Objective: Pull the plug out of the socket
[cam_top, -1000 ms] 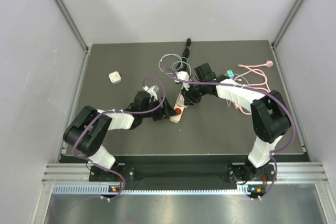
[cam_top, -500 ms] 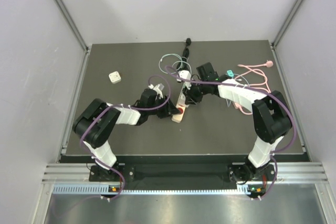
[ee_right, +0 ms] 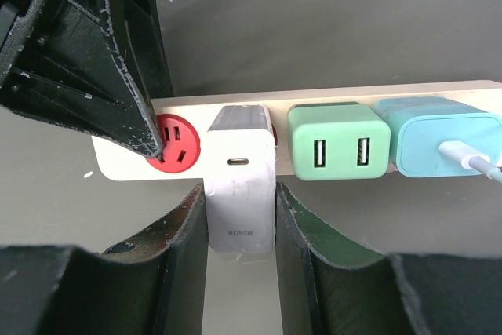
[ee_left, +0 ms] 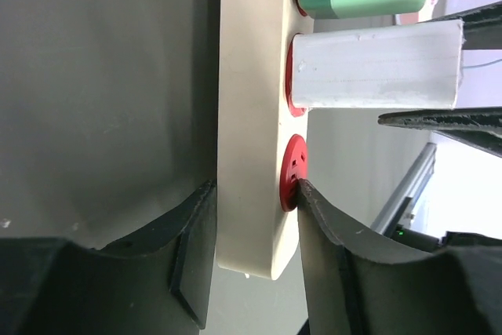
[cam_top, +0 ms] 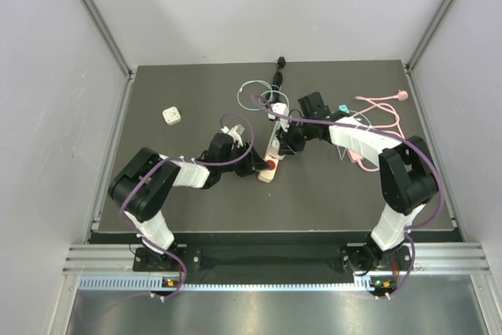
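- Left gripper [ee_left: 252,203]: jaws clamped across the power strip [ee_left: 247,100] end, one finger against the red socket [ee_left: 292,172].
- Right gripper [ee_right: 239,205]: jaws gripping the white plug [ee_right: 241,154], seated in the strip; green adapter [ee_right: 339,151] just beside.

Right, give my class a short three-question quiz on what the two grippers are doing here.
1. True or false: the left gripper is clamped on the green charger.
2. What sits between the right gripper's fingers? A the white charger; B the blue charger; C the empty socket.
3. Fill in: ___ chargers are plugged into the power strip.
Key: 1 false, it holds the strip's end; 2 A; 3 three.
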Robot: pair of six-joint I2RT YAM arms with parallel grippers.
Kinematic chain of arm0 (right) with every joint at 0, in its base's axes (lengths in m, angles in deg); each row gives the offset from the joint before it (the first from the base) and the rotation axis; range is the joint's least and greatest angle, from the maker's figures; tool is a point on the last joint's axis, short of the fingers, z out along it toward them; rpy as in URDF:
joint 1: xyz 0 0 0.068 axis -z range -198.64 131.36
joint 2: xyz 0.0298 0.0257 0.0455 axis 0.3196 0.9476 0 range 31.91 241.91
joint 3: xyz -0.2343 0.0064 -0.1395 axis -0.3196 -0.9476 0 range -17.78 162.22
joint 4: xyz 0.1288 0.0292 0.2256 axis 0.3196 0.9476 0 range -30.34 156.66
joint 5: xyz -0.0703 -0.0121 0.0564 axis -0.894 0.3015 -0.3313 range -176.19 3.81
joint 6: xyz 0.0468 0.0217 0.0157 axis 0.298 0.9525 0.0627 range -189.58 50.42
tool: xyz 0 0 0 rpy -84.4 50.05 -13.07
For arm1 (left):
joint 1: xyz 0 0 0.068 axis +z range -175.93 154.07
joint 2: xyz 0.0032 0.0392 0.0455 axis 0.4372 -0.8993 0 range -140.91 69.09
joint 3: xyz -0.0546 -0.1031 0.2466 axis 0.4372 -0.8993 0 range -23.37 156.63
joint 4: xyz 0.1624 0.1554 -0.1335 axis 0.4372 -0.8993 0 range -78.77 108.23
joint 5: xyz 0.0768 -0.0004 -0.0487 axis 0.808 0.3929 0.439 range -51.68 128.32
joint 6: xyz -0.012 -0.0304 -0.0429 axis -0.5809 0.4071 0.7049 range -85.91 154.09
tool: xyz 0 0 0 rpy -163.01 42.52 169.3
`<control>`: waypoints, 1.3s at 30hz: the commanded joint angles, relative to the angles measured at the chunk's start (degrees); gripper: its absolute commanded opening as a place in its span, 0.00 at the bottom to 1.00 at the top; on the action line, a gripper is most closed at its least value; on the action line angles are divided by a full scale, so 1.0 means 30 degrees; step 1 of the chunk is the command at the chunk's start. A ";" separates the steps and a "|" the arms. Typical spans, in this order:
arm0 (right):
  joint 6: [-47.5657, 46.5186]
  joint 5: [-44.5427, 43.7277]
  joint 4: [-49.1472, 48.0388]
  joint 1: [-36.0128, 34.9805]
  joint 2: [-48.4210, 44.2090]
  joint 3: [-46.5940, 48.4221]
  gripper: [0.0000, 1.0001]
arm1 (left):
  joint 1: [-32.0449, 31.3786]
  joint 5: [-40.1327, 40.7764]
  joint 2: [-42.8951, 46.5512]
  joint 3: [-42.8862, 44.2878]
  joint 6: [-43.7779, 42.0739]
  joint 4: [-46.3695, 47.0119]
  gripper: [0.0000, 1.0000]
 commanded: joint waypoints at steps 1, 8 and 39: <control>0.1737 0.3223 -0.0717 0.0536 -0.0933 -0.0248 0.00 | -0.0193 -0.0982 0.1030 0.0178 0.1059 0.2759 0.34; 0.2998 0.5251 -0.2183 0.1797 -0.1988 -0.1185 0.00 | 0.0071 -0.2065 0.0622 -0.0260 0.2902 0.4748 0.80; 0.1828 0.3906 -0.1276 0.0746 -0.1608 -0.0806 0.34 | 0.0130 -0.1833 0.1118 0.0969 0.2554 0.1939 0.00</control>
